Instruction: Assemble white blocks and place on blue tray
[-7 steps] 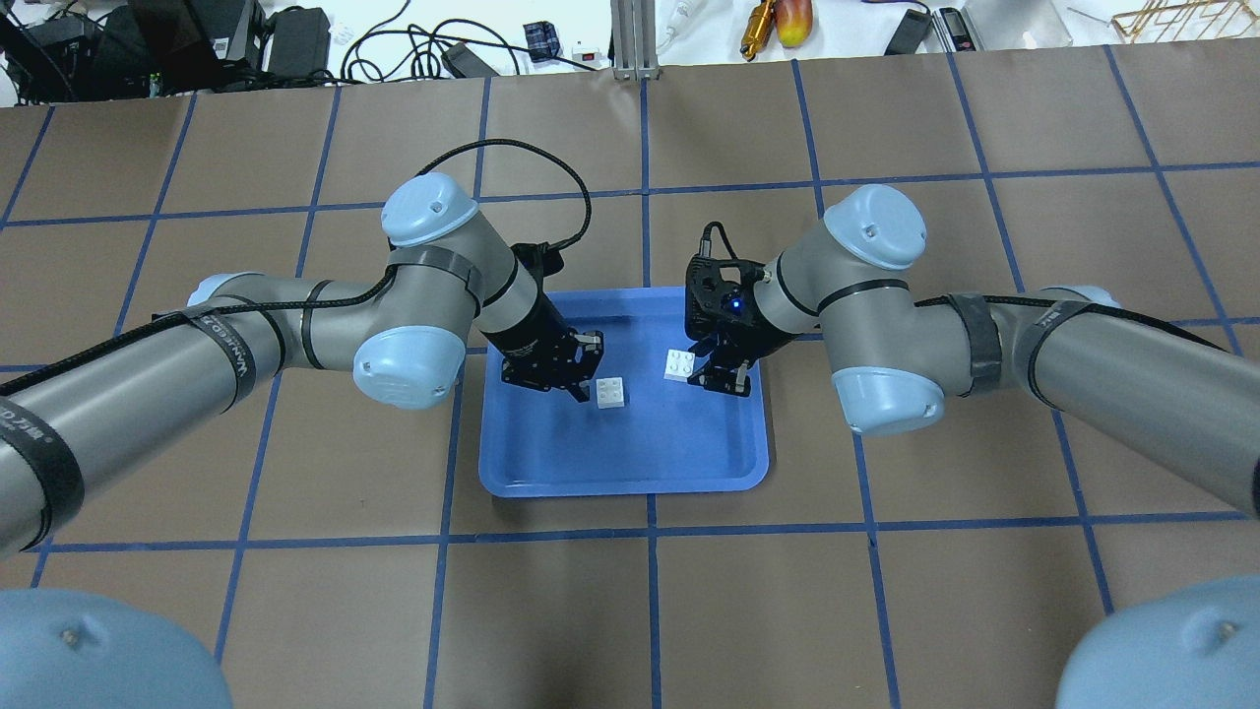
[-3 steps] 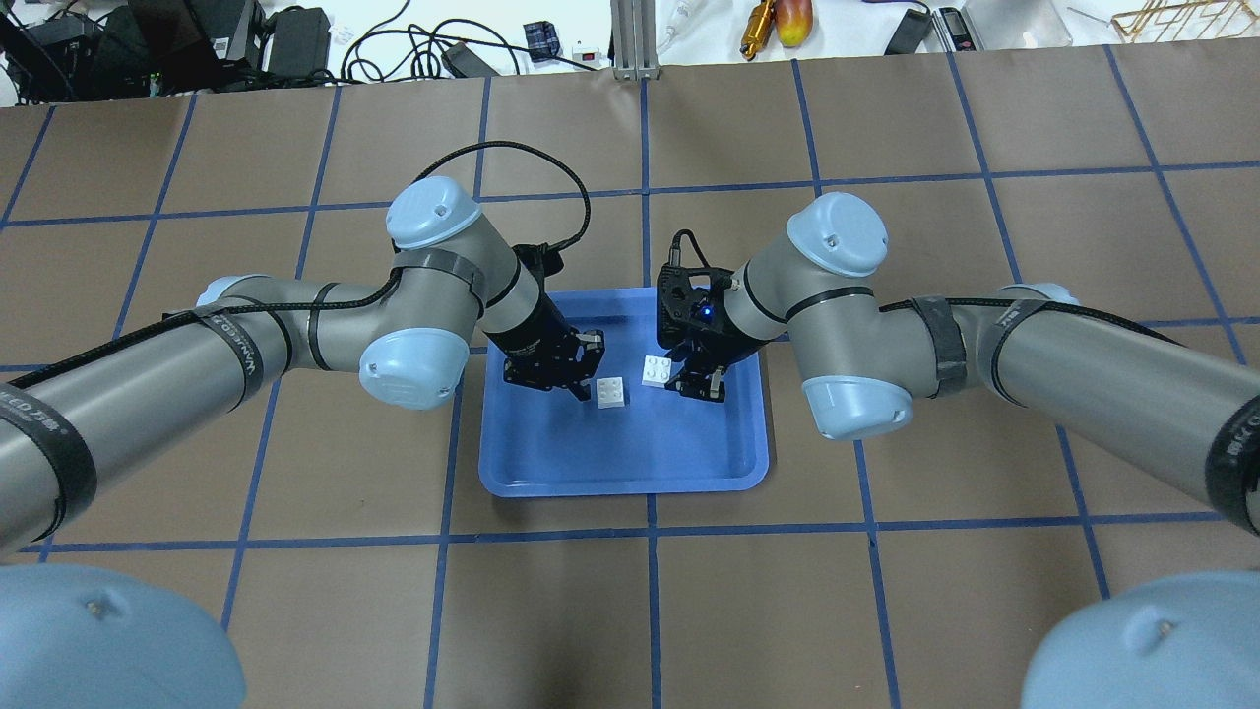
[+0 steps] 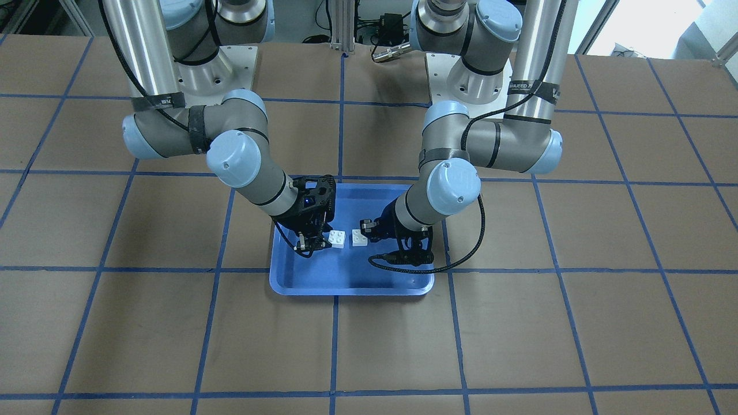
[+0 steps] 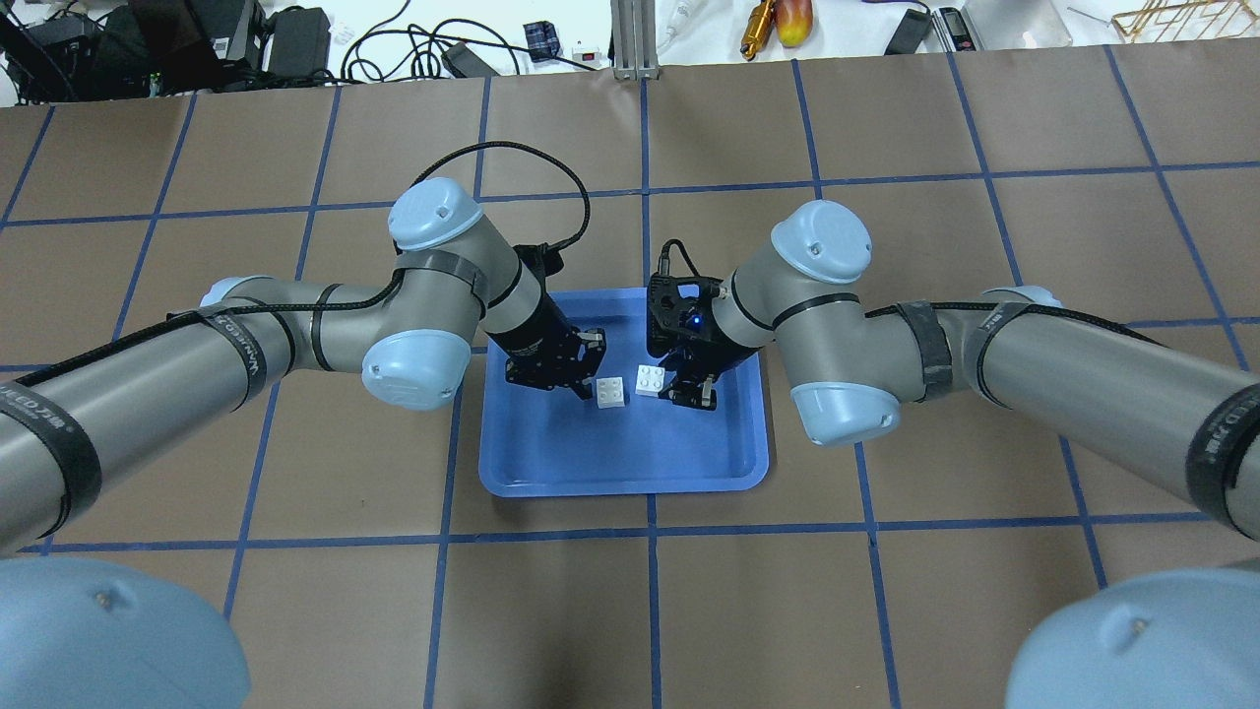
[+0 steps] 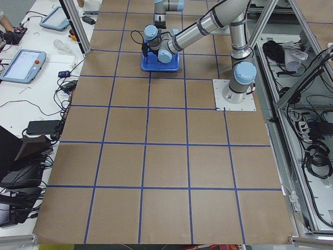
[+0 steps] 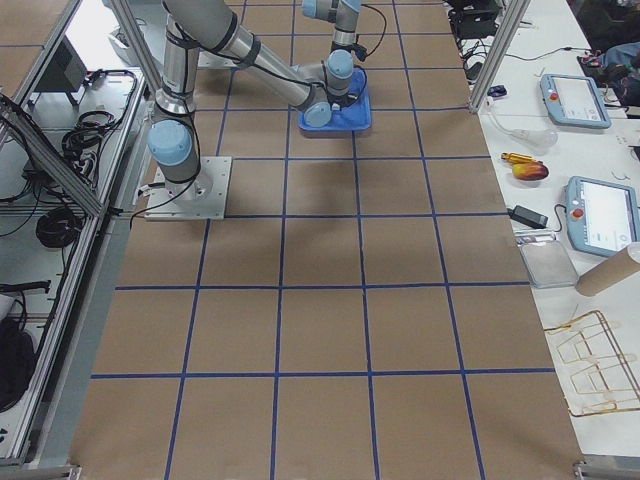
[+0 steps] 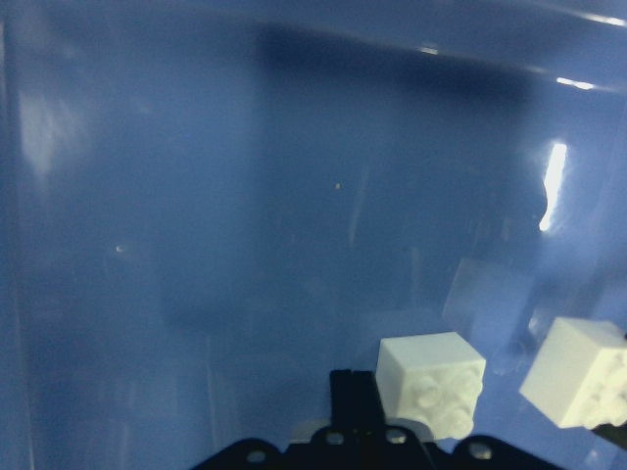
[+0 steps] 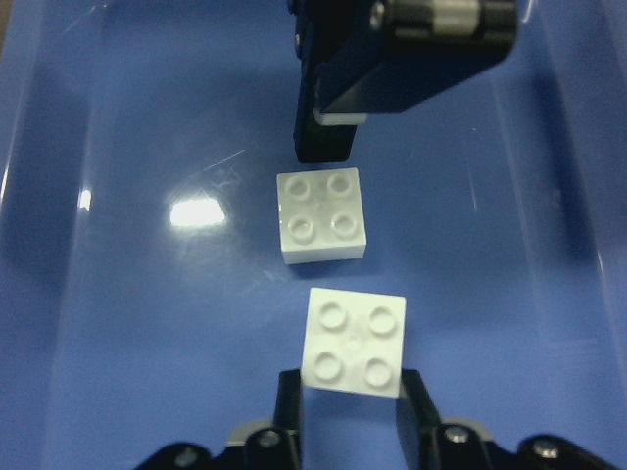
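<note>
The blue tray (image 4: 630,453) lies mid-table. One white block (image 4: 611,391) rests in it, studs up, also in the right wrist view (image 8: 321,215) and the left wrist view (image 7: 431,377). My left gripper (image 4: 583,387) is shut and empty, its fingertips (image 8: 326,137) against that block's far side. My right gripper (image 4: 661,384) is shut on the second white block (image 8: 355,343), gripping it by two opposite sides just above the tray floor. A narrow gap separates the two blocks. The front view shows both blocks, the right's (image 3: 337,238) and the resting one (image 3: 359,238).
The left wrist's black cable (image 3: 403,264) loops over the tray's corner on the operators' side. Brown paper with blue tape lines (image 4: 650,611) covers the table around the tray. Cables and tools (image 4: 778,25) lie beyond the far edge.
My right gripper has carried its white block leftward across the tray, close up to the resting block. The left gripper and its block have stayed still.
</note>
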Robot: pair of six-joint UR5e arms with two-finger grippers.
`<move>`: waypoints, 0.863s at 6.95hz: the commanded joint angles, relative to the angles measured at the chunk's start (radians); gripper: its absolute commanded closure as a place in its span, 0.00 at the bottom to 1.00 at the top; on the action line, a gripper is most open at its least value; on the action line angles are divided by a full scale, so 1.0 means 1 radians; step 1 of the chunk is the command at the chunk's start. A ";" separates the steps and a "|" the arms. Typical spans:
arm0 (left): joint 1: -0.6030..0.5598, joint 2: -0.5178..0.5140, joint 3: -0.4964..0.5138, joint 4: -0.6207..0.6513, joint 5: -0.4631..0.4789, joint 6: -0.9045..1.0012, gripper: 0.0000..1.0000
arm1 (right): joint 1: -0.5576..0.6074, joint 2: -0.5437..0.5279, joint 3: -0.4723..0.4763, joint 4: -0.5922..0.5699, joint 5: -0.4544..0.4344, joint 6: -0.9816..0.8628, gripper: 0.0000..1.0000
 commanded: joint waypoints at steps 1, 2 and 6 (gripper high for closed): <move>0.000 0.001 0.000 0.000 0.000 0.003 1.00 | 0.021 0.007 -0.002 0.000 -0.016 0.017 1.00; 0.000 -0.001 0.000 0.000 0.000 0.005 1.00 | 0.022 0.007 0.000 0.000 -0.016 0.020 1.00; -0.002 0.001 0.000 0.000 0.000 0.002 1.00 | 0.027 0.027 -0.032 0.014 -0.015 0.043 1.00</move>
